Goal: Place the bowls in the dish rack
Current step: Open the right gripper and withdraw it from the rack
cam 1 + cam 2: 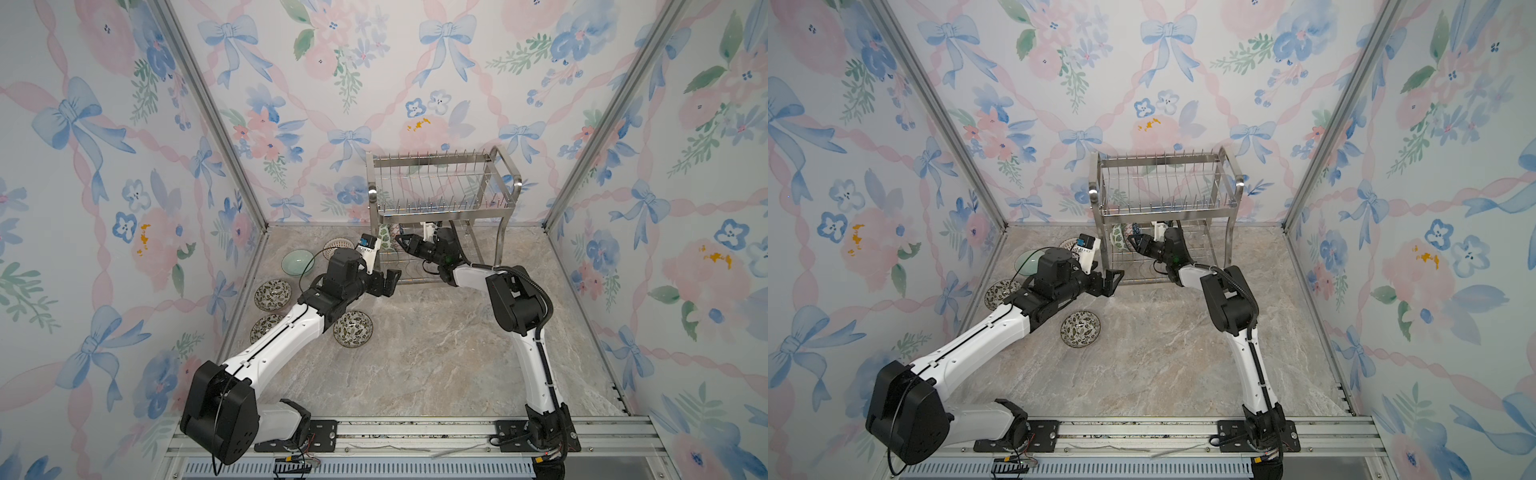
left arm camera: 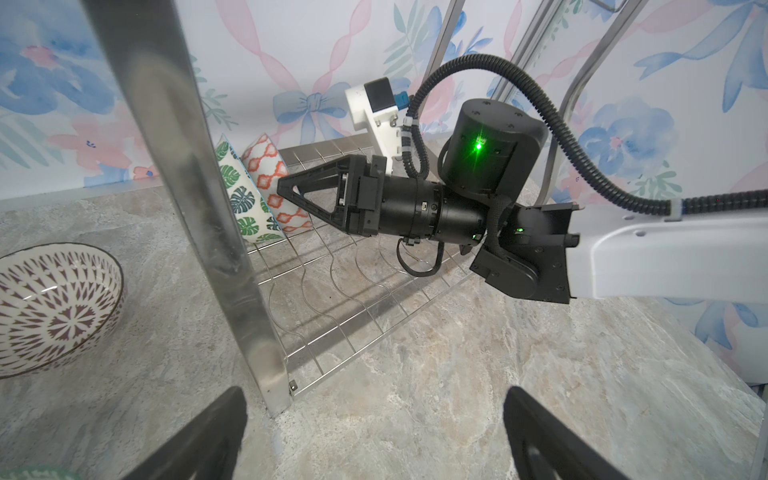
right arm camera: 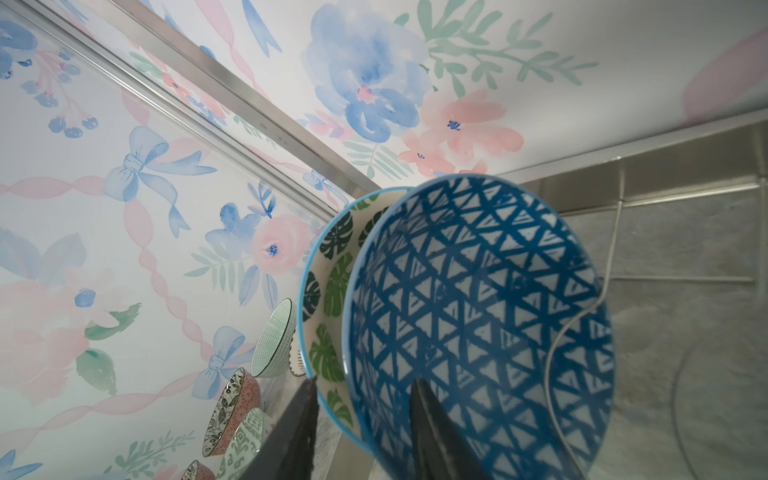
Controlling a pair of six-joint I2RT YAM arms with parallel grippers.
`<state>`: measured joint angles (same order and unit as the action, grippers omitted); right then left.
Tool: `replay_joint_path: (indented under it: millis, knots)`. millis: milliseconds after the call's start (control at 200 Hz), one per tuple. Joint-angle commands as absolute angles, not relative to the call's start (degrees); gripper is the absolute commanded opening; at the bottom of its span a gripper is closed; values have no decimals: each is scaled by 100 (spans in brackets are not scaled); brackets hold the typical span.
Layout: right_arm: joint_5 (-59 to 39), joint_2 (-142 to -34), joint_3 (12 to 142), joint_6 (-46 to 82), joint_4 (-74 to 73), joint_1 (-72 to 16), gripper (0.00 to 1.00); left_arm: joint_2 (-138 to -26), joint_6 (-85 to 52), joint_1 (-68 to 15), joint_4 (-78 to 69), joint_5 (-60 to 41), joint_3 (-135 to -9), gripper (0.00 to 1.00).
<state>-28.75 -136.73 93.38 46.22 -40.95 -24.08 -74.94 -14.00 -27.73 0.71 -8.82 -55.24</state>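
The steel dish rack [image 1: 444, 212] [image 1: 1167, 212] stands at the back. On its lower tier a green-leaf bowl [image 2: 239, 195] [image 3: 328, 286] and a blue-triangle bowl [image 3: 478, 316], red lattice outside [image 2: 272, 183], stand on edge side by side. My right gripper [image 1: 399, 240] [image 1: 1131, 240] [image 3: 363, 379] reaches under the top tier. It is open, with the blue bowl's rim loose between the jaws, one finger inside the bowl and one outside. My left gripper [image 1: 390, 282] [image 1: 1113, 282] [image 2: 374, 392] hovers wide open and empty by the rack's front left leg [image 2: 199, 208].
On the table left of the rack lie a pale green bowl [image 1: 297, 261], a bowl with a dark geometric pattern [image 2: 54, 303] [image 1: 337, 245] and three dark floral bowls [image 1: 273, 294] [image 1: 266, 326] [image 1: 353, 329]. The left arm passes over them. Flowered walls enclose three sides.
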Motion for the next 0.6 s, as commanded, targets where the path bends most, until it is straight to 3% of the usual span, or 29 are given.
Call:
replay_joint_path:
  millis: [0, 595]
  knots:
    - [-2984, -13231, 9015, 4537, -4344, -2382, 43, -7444, -1362, -2734, 3, -817, -5493, 98]
    - [-2711, -11852, 7224, 4034, -4437, -2443, 64, -7227, -1493, -2739, 8, -795, -5441, 98]
